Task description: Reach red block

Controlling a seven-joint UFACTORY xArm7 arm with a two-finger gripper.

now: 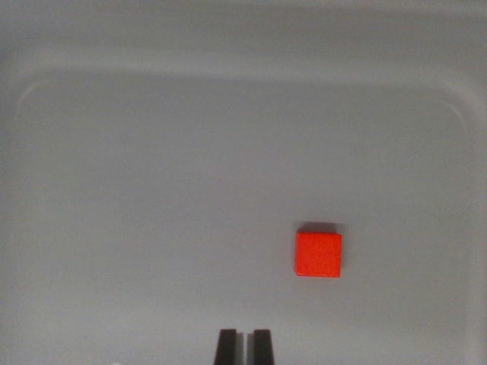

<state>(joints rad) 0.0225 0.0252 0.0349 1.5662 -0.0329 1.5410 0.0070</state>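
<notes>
1. Here our gripper (244, 346) sits at the bottom edge of the wrist view, its two dark fingertips nearly together with only a thin slit between them and nothing held.

2. We take the red block (319, 255) as our landmark: the gripper lies below it and off toward the wrist view's left, apart from it, with bare surface between the two.

3. We judge that we are in the approach step; the block is not yet reached, since no fingertip touches it.

4. The next move, as we read it, calls for shifting toward the wrist view's right and forward until the fingertips line up over the block, then closing the gap downward.

5. Around the block the grey tray (152, 190) floor is bare on every side, so we have open room to travel.

6. The tray's rounded rim runs well above the block and curves down on its far right; neither edge looks likely to hinder us.
</notes>
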